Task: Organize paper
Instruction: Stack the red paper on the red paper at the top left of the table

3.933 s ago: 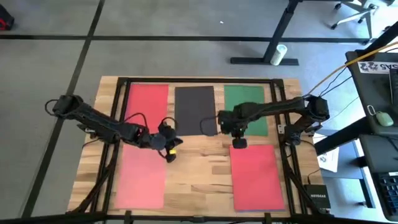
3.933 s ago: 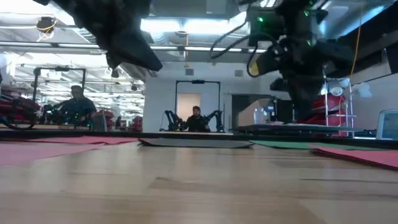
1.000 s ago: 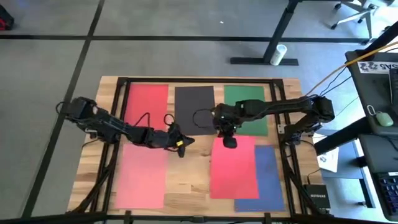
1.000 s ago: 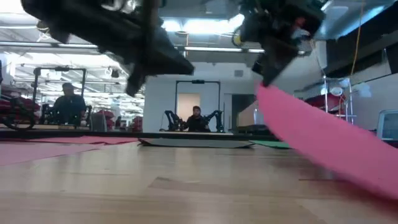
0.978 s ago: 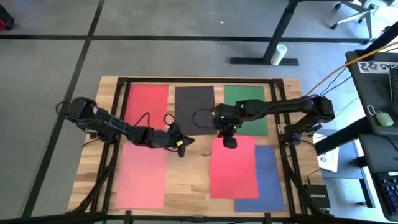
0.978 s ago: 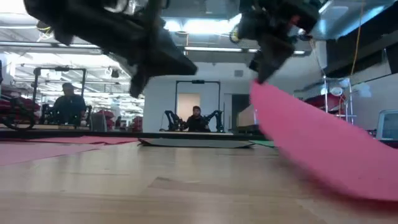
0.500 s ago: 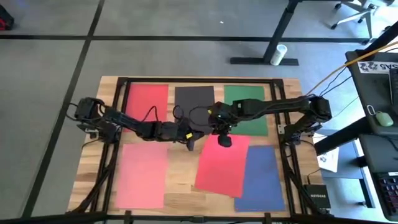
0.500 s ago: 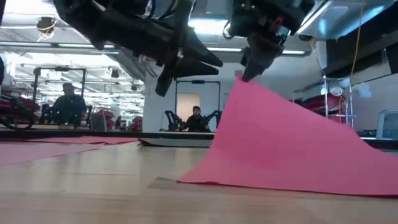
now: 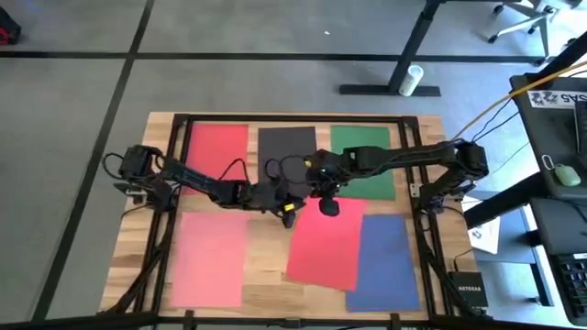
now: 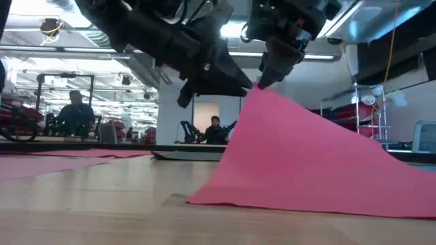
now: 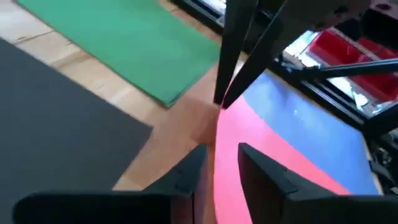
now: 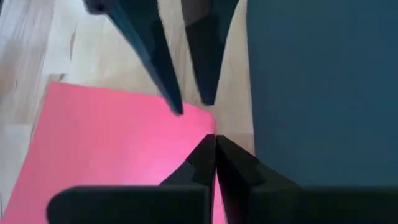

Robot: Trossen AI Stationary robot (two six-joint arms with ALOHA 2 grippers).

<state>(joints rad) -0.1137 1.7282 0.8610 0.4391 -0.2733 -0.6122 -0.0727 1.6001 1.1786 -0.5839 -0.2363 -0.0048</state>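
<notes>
Right gripper point(image 9: 329, 207): near table centre, fingers pinched together on the top corner of the lifted pink sheet point(image 9: 323, 243); the right wrist view shows both tips closed on that corner.
Left gripper point(image 9: 290, 213): just at 9 o'clock of the right gripper, fingers apart, tips at the sheet's raised edge without clamping it.
Lifted pink sheet: corner raised, lower edge on the table point(image 9: 275, 275); slopes down in the low view; lies skewed, partly over the blue sheet point(image 9: 383, 266) at its 3 o'clock.
Red sheet point(image 9: 217, 151): flat, 11 o'clock of centre.
Black sheet point(image 9: 286, 154): flat, 12 o'clock, between red and green.
Green sheet point(image 9: 364, 156): flat, 1 o'clock.
Second pink sheet point(image 9: 208, 259): flat, 8 o'clock.
Background: people point(image 10: 76, 116) seated beyond the table.
</notes>
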